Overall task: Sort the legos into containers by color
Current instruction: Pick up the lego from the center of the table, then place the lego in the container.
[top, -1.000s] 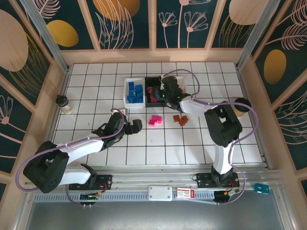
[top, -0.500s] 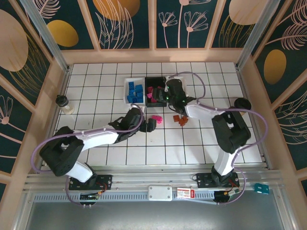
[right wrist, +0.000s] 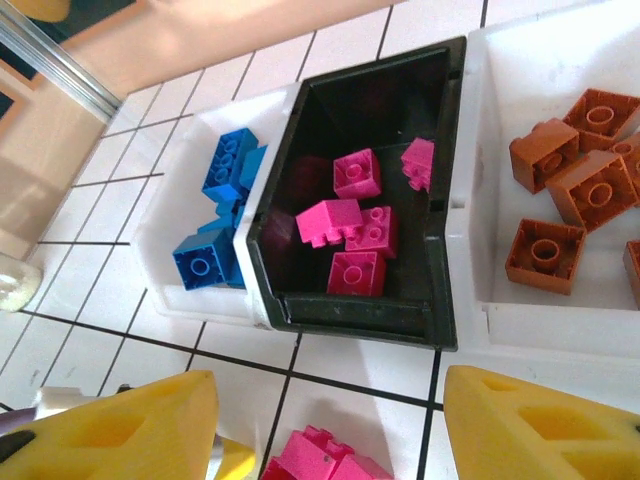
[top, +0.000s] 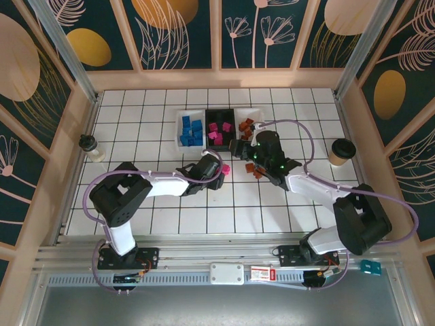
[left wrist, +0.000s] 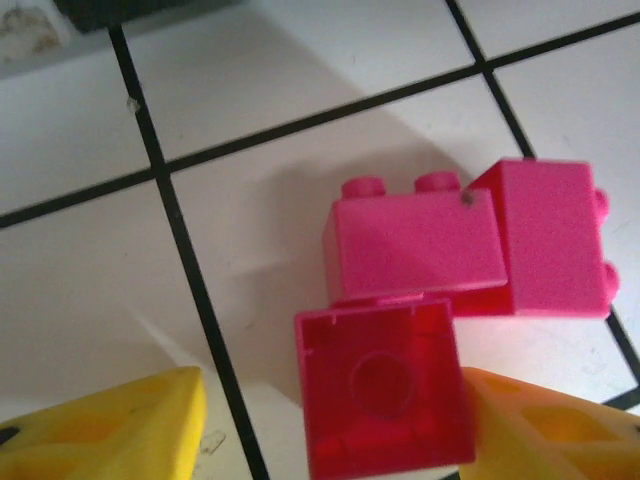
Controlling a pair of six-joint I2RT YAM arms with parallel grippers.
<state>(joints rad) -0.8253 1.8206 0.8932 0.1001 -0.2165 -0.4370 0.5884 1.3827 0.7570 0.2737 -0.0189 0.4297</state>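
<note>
over the last second the left jaws swung in over the loose pink legos (left wrist: pixel 415 245) and narrowed to about half, straddling one upturned brick (left wrist: pixel 385 390), not visibly pinched yet. the right jaws backed off the black bin (right wrist: pixel 350 312), spread wide and empty, so its pink drop looked done. brown bricks (top: pixel 256 170) waited on the white gridded table (top: pixel 136 115), inside teal floral walls (top: pixel 183 34).

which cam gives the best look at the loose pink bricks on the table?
Left wrist: the loose pink bricks are close up, three bunched together, studs visible. Top external shows just a small pink patch mid-table. Right wrist catches their tops at its bottom edge.
</note>
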